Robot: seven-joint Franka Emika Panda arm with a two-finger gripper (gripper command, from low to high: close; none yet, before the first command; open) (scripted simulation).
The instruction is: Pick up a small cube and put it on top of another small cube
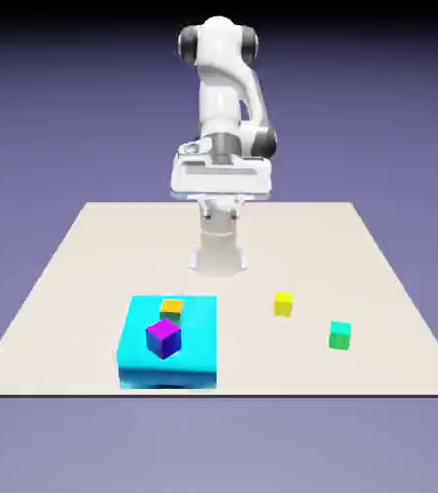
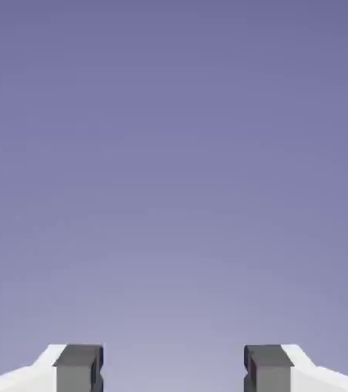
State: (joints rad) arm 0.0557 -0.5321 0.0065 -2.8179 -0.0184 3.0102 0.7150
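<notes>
- Pincer [image 2: 174, 369]: fingers wide apart, empty; the hand view shows only backdrop, no tabletop.
- Yellow cube [image 1: 283, 304] sits right of the tabletop's [image 1: 88, 260] middle; green cube [image 1: 340, 335] nearby, closer to the near edge.
- Cyan block [image 1: 195, 366] at the near edge carries a purple cube [image 1: 164, 339] and an orange cube [image 1: 171, 308], partly hidden behind it.

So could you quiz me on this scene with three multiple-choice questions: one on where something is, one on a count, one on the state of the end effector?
1. What sits on the cyan block?
A. the green cube
B. the purple cube and the orange-yellow cube
C. nothing

2. How many small cubes lie directly on the table?
A. two
B. four
C. none

3. The end effector is:
A. gripping a cube
B. open and empty
C. shut

Answers:
1. B: purple cube and orange-yellow cube rest on it.
2. A: yellow cube and green cube.
3. B: only backdrop shows between its fingertips.
</notes>
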